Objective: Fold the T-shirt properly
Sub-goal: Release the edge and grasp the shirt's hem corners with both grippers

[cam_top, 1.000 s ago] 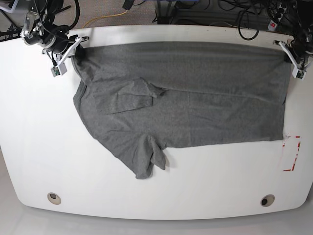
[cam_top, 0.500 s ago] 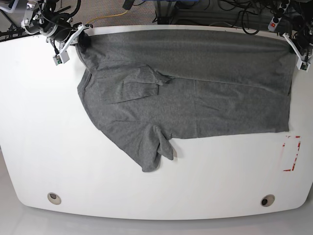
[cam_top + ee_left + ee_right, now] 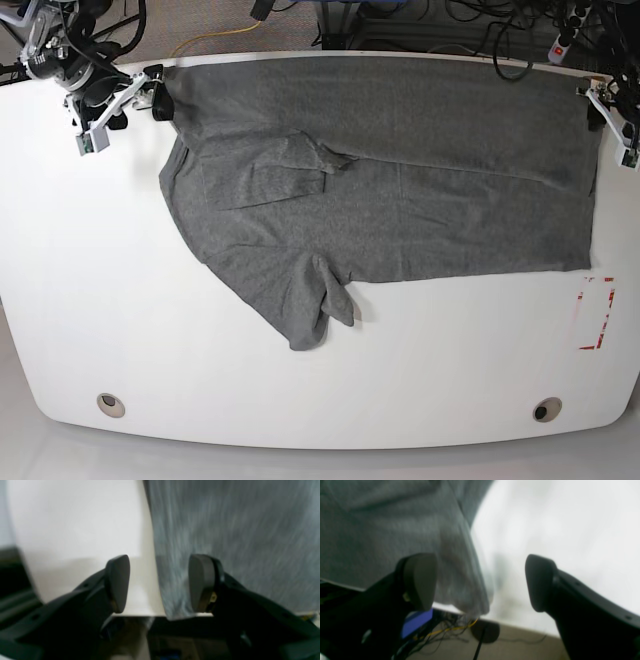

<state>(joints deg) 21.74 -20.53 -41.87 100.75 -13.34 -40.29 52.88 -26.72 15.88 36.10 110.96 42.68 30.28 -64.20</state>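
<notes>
At the far-left corner of the white tabletop (image 3: 80, 300) my right jaws (image 3: 122, 98) stand wide apart, holding nothing; in the right wrist view the T-shirt (image 3: 400, 180) shows its corner lying loose between the two dark pads (image 3: 420, 580), right at the tabletop's far edge and touching neither that I can tell. The heather-grey T-shirt spreads flat across the far half of the tabletop, its top edge running along the far rim, one sleeve folded over the body near the left and the other sleeve pointing toward the near edge. Further right lies a red dashed marking (image 3: 597, 313), apart from the cloth. At the far-right corner my left jaws (image 3: 612, 118) are parted too, gripping nothing, with the shirt's edge hanging between the pads (image 3: 201, 582).
</notes>
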